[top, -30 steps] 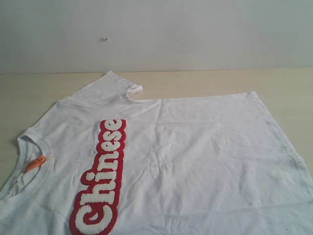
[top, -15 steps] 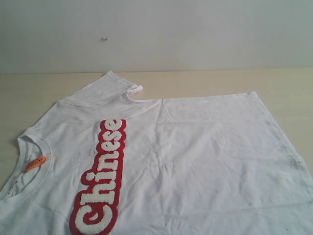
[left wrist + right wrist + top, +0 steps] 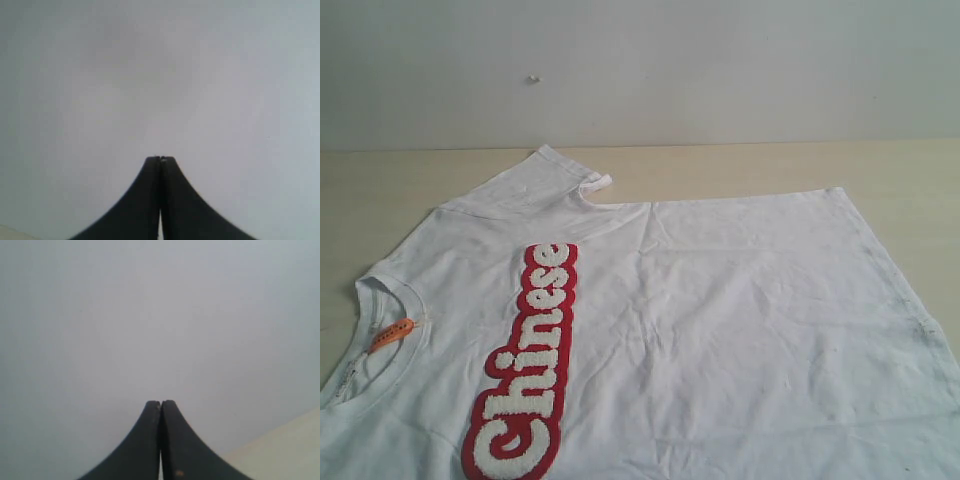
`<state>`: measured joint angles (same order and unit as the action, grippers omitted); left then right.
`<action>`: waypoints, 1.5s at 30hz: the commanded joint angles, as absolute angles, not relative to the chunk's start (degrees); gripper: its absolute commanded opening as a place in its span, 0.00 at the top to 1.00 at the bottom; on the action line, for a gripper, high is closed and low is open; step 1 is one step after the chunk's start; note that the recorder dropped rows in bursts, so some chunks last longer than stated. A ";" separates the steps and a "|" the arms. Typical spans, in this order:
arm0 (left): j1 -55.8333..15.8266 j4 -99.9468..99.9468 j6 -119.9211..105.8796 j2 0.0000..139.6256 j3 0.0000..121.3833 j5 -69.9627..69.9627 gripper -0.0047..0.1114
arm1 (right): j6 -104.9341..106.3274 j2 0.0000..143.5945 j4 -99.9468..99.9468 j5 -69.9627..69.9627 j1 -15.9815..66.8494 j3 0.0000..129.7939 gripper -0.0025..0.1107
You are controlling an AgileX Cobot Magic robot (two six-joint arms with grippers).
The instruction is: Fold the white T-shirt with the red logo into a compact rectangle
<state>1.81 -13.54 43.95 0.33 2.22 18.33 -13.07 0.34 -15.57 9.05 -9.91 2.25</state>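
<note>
The white T-shirt (image 3: 720, 330) lies spread flat and wrinkled across the light wooden table (image 3: 410, 180), neck to the left, hem to the right. Its red logo (image 3: 525, 365) reads "Chinese" in fluffy white letters. An orange neck tag (image 3: 392, 334) shows inside the ribbed collar (image 3: 380, 300). One sleeve (image 3: 535, 180) points to the back. Neither arm appears in the exterior view. My left gripper (image 3: 160, 158) is shut and empty, facing a plain pale wall. My right gripper (image 3: 160, 402) is likewise shut with nothing between its fingers.
A pale wall (image 3: 720, 70) rises behind the table, with a small mark (image 3: 533, 78) on it. Bare tabletop shows along the back (image 3: 740, 165) and at the far right (image 3: 930, 210). A strip of table (image 3: 295, 450) shows in the right wrist view.
</note>
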 commanded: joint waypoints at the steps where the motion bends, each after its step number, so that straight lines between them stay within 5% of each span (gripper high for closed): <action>1: 1.98 -24.20 52.68 2.79 8.88 10.81 0.96 | -13.60 0.00 -8.73 7.57 -10.07 9.09 0.98; 19: -6.82 -42.95 54.49 35.05 34.27 7.67 0.96 | 3.00 11.25 -5.58 -10.57 -9.97 33.02 0.98; 35: -16.57 -54.65 54.50 46.52 40.96 -6.39 0.96 | 10.50 38.03 -5.58 -34.98 -3.25 53.96 0.98; 42: -21.37 -47.37 39.75 52.12 46.07 -15.21 0.96 | 14.56 49.30 -6.47 -45.46 -0.67 63.10 0.98; 45: -21.37 -31.64 13.31 57.51 54.15 -24.30 0.96 | 17.29 53.54 -8.44 -47.86 -0.67 66.51 0.98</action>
